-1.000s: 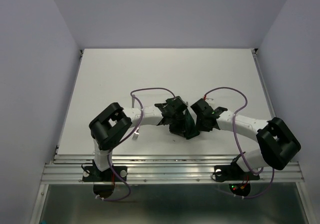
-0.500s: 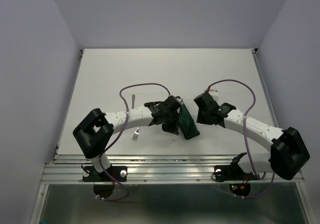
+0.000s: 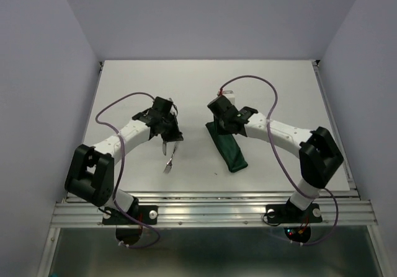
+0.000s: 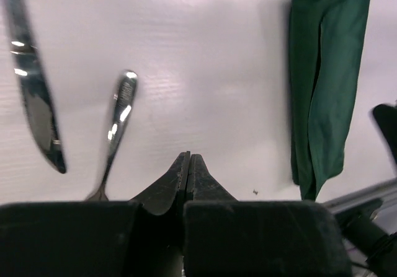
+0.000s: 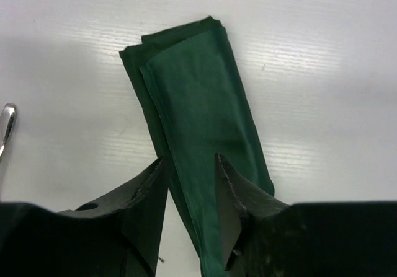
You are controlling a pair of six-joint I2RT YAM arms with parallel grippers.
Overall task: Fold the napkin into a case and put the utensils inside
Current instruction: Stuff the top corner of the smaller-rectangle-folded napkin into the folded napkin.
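Seen from above, both arms reach over the white table (image 3: 279, 79); the dark green napkin (image 5: 198, 97), folded into a narrow strip, lies slantwise right of centre, its far end under the right arm's wrist, which hides the jaws from this view. The right wrist camera supplies what the overhead cannot: the right gripper (image 5: 190, 159) stands with its jaws parted over the strip, the cloth showing between them; whether the fingers touch it cannot be told. That camera also shows the strip's layered edges, several folds stacked along its left side. The left wrist camera shows the left gripper (image 4: 189, 160) with its jaws pressed together on nothing, above bare table; beyond it lie the fork (image 4: 118, 125) and, further to its left, the knife (image 4: 34, 109), side by side but apart, both well clear of the napkin at the frame's right. From overhead the fork is plainly visible below the left wrist, with part of the knife beside it.
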